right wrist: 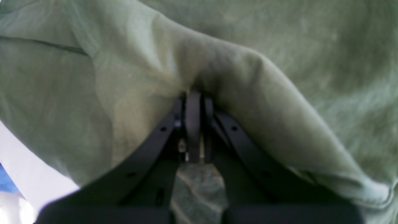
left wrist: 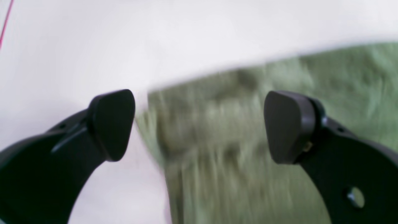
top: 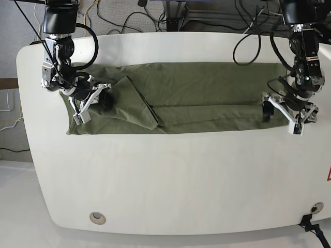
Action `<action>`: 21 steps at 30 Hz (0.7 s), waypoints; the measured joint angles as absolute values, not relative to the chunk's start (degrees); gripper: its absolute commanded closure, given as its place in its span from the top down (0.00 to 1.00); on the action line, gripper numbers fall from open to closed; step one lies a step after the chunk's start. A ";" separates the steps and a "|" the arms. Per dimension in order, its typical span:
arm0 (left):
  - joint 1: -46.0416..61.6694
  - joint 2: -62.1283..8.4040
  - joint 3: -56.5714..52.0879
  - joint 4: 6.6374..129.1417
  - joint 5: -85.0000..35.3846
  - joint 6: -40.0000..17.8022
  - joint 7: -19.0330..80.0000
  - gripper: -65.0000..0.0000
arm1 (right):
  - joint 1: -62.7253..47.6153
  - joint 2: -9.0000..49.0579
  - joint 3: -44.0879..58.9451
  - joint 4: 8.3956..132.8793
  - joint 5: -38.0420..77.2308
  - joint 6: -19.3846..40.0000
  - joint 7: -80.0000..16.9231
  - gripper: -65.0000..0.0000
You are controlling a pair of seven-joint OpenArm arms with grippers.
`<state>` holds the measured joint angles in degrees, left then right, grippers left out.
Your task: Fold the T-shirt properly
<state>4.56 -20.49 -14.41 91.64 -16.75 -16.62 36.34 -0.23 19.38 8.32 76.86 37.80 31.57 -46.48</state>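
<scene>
White table, T-shirt flat, left gripper released, right gripper pinching shirt.

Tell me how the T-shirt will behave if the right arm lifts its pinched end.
Likely floppy: the T-shirt tents limply around the shut right gripper. It will probably drag and unfold, since the open left gripper holds nothing.

Left gripper gapes wide; right gripper is clamped closed.

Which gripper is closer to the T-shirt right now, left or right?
Right. The right gripper is shut on a fold of the T-shirt at its end. The left gripper is open, hovering over the opposite end's edge, holding nothing.
</scene>
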 measured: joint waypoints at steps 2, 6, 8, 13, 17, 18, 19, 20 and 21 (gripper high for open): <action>2.87 -20.51 -14.63 88.88 -16.78 -16.56 35.97 0.96 | -0.23 19.38 8.34 76.86 37.82 31.59 -46.72 0.00; 1.67 -20.49 -14.63 83.24 -16.32 -16.56 36.71 0.96 | -0.23 19.35 8.29 76.86 37.76 31.57 -46.65 0.00; 0.58 -20.47 -14.61 81.78 -16.49 -16.56 36.45 0.96 | -0.23 19.35 8.29 76.84 37.78 31.57 -46.65 0.00; 1.08 -20.49 -14.63 81.49 -16.51 -16.58 36.47 0.96 | -0.25 19.38 8.29 76.84 37.80 31.57 -46.65 0.00; 1.28 -20.53 -14.63 81.36 -16.49 -16.53 36.32 0.96 | -0.38 19.38 8.29 76.86 37.82 31.57 -46.54 0.00; 1.58 -20.53 -14.63 81.36 -16.56 -16.56 36.16 0.96 | -0.38 19.35 8.29 76.86 37.85 31.57 -46.48 0.00; 2.00 -20.49 -14.61 81.36 -16.53 -16.56 36.21 0.96 | -0.38 19.35 8.29 76.86 37.91 31.57 -46.46 0.00; 2.35 -20.49 -14.55 81.36 -16.49 -16.56 36.51 0.94 | -0.38 19.38 8.29 76.84 37.89 31.57 -46.48 0.00; 2.52 -20.51 -14.57 81.34 -16.47 -16.53 36.62 0.88 | -0.38 19.35 8.32 76.86 37.89 31.55 -46.48 0.00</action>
